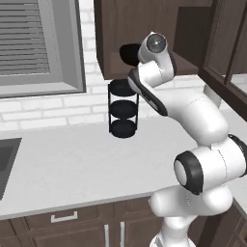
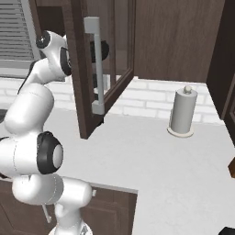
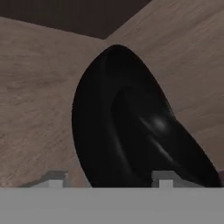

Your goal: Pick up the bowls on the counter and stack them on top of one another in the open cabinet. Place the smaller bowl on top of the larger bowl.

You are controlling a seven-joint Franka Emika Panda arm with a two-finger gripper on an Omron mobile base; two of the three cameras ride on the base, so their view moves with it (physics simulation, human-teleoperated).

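In the hand view a wide glossy black bowl (image 3: 100, 131) is held tilted in my gripper inside the open cabinet (image 3: 35, 109). A second, narrower rounded shape (image 3: 148, 127) shows inside it, apparently the inside curve of the same bowl. My gripper's two tips are at the near rim, one on each side. From the left base view my arm reaches up into the cabinet (image 1: 113, 29), where a black bowl shape (image 1: 128, 54) shows at the wrist. The counter (image 1: 72, 159) lies below.
A three-tier black wire rack (image 1: 123, 108) stands on the counter under the cabinet. The glass-fronted cabinet door (image 2: 98, 69) hangs open beside my arm. A paper towel roll (image 2: 182, 112) stands at the back right. A sink (image 1: 5, 161) sits at the far left.
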